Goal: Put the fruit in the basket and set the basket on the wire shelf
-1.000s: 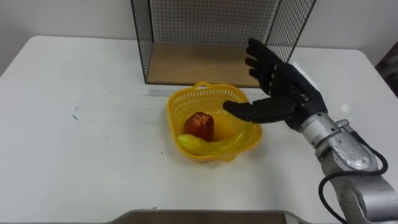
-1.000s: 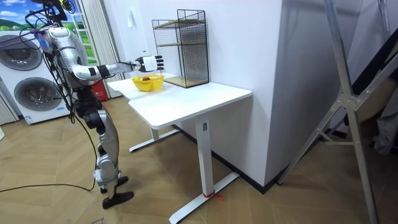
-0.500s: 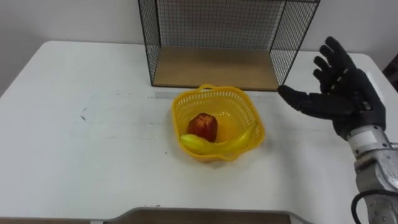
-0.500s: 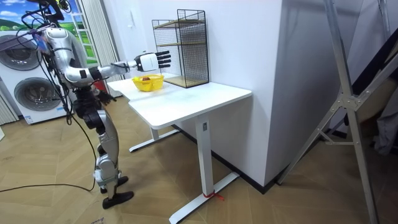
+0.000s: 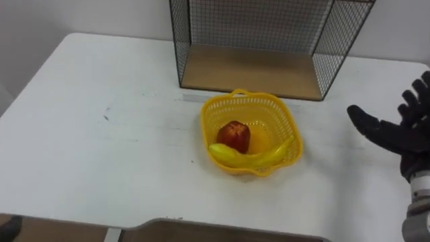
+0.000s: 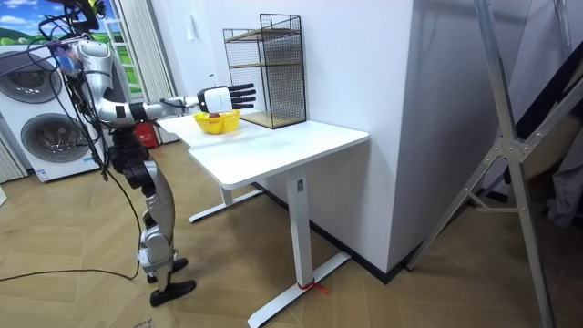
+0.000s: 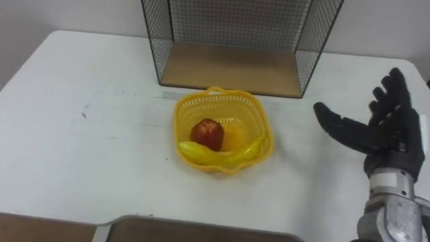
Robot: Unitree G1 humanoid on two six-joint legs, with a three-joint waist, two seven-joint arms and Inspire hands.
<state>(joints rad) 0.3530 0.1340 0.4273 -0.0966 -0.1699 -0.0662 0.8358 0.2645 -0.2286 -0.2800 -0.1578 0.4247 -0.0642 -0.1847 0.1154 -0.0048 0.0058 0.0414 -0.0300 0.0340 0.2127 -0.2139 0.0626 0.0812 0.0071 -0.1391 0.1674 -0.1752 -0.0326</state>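
Note:
A yellow plastic basket (image 5: pixel 250 132) (image 7: pixel 222 126) (image 6: pixel 217 121) stands on the white table (image 5: pixel 101 134), just in front of the black wire shelf (image 5: pixel 255 60) (image 7: pixel 232 57) (image 6: pixel 269 68). In the basket lie a red apple (image 5: pixel 234 135) (image 7: pixel 207 133) and a yellow banana (image 5: pixel 248 156) (image 7: pixel 220 154). My right hand (image 5: pixel 403 131) (image 7: pixel 383 138) (image 6: pixel 219 97) hovers open to the right of the basket, well apart from it, fingers spread and thumb pointing toward the basket. It holds nothing.
The shelf has a wooden bottom board (image 5: pixel 252 72) open toward me and an upper level (image 6: pixel 262 35). I stand at the table's long side. Washing machines (image 6: pixel 46 128) stand behind me, a white wall (image 6: pixel 364 109) beyond the table.
My right hand has drawn back from above the basket to the right. The camera has shifted, so the basket and shelf sit further right in the left eye view.

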